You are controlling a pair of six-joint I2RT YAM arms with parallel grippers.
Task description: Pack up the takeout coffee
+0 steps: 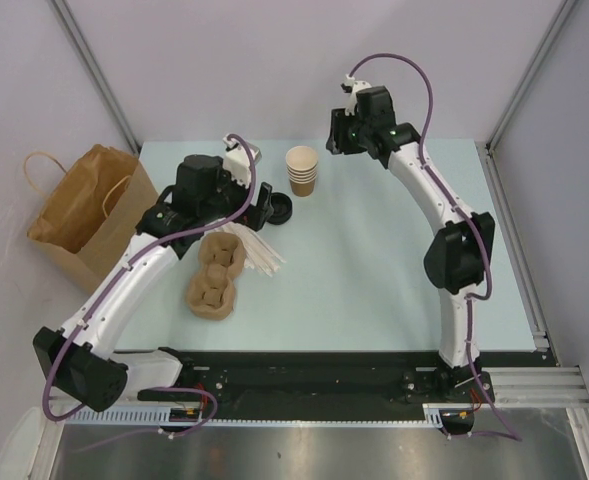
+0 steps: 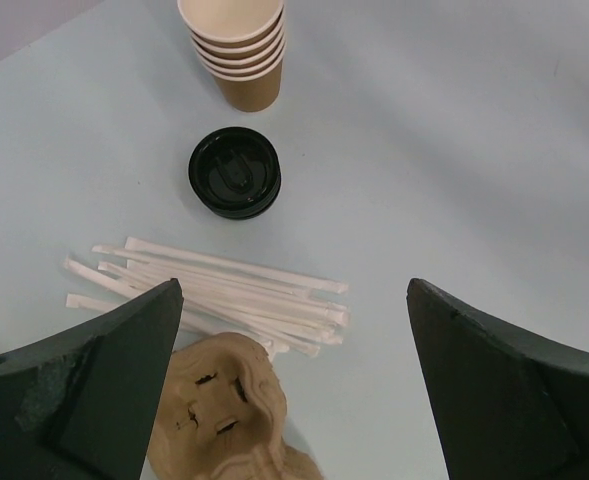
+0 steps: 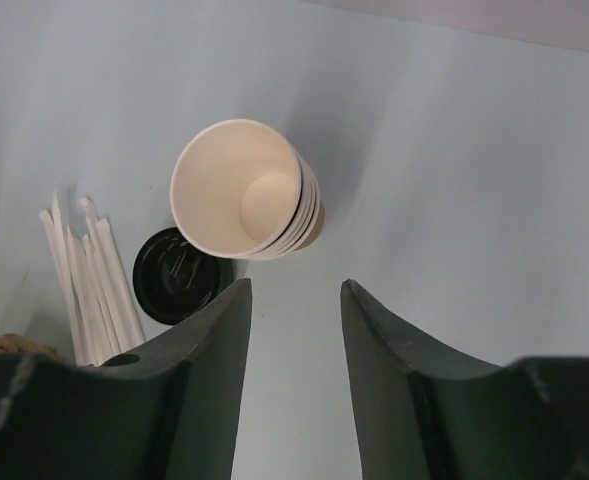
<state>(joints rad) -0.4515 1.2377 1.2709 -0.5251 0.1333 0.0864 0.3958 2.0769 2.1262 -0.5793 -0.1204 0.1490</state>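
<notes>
The left end effector (image 2: 294,287) hovered over the desk (image 1: 374,260) with its jaws spread wide and nothing between them. Ahead of it lay a bundle of paper-wrapped straws (image 2: 224,285). Past the straws sat a black lid (image 2: 234,173), and past the lid a stack of paper cups (image 2: 236,50) stood near the middle of the desk's far edge. The lid was close to the stack but not touching it.

The right end effector (image 3: 294,290) hung above the far edge and pointed down at the same stack. Its jaws were only partly apart, with a narrow gap between them, and it gripped nothing. From there the stack stood just beyond its fingertips, and the lid lay beside the left finger.

No cup with its lid on could be made out in any view. The cups' walls were plain tan. The lid bore moulded ridges too small to read.

Pulp cup carriers (image 1: 214,275) lay under the left arm toward the desk's left edge. A brown paper bag (image 1: 79,215) stood open off that edge.
</notes>
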